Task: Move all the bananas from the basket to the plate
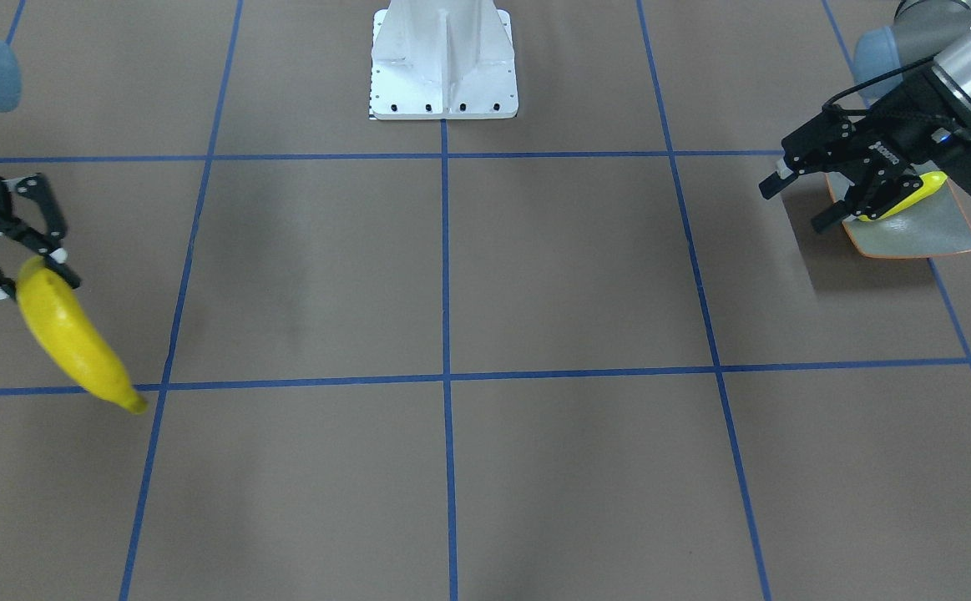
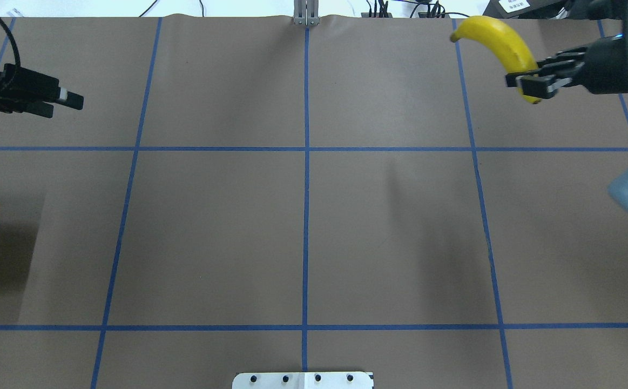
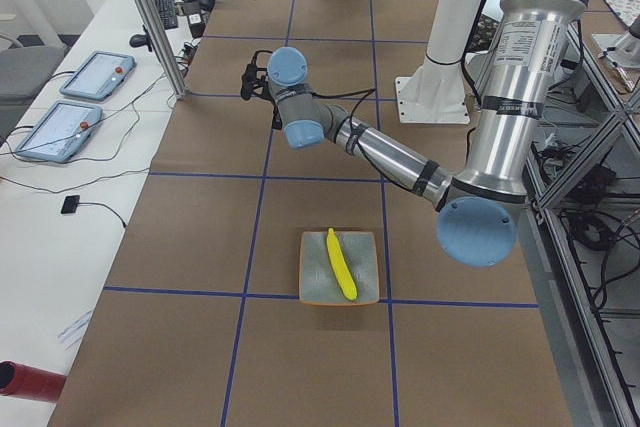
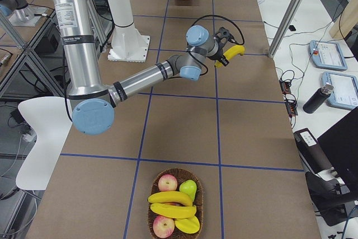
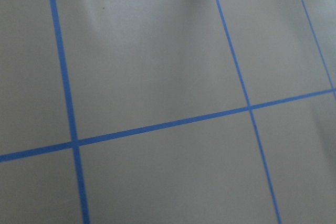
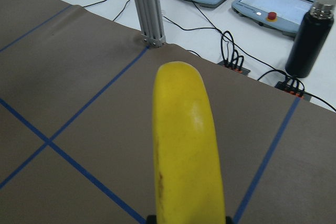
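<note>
My right gripper [image 2: 529, 86] is shut on a long yellow banana [image 2: 502, 43] and holds it in the air over the table's far right part; it fills the right wrist view [image 6: 186, 140]. My left gripper [image 1: 798, 204] is open and empty, raised over the far left part [image 2: 62, 106], apart from the plate. The grey-green plate [image 3: 365, 257] with an orange rim lies at the left end and holds one banana [image 3: 340, 265]. The basket [image 4: 154, 219] at the right end holds two more bananas [image 4: 170, 198] among other fruit.
The white robot base [image 1: 443, 67] stands at the table's middle near edge. Apples [image 4: 166, 183] and a green fruit lie in the basket. Beyond the far edge are an aluminium post [image 6: 147, 9], tablets, cables and a black bottle [image 6: 314, 38].
</note>
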Motion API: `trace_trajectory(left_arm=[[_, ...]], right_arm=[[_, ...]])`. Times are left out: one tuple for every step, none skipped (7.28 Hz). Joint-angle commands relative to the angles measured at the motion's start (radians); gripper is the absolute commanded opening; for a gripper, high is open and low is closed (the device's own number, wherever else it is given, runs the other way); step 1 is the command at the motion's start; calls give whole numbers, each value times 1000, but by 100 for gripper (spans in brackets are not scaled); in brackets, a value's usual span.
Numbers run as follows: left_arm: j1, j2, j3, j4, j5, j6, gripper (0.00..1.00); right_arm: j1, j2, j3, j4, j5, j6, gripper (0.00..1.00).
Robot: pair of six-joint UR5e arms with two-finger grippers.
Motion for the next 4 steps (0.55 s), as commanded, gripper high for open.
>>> trace_trajectory(left_arm=[[8,-109,0,-10,3,-285,100],[8,-164,-1,-7,52,-463,100],[36,-208,-4,-5,115,-595,100],[83,-233,-20,-4,188,-722,100]], right_arm=[[-233,83,45,-3,-266,90,0],[-322,116,54,-13,-394,92,0],[-378,142,58,-44,-486,92,0],[-460,184,73,-138,-650,91,0]])
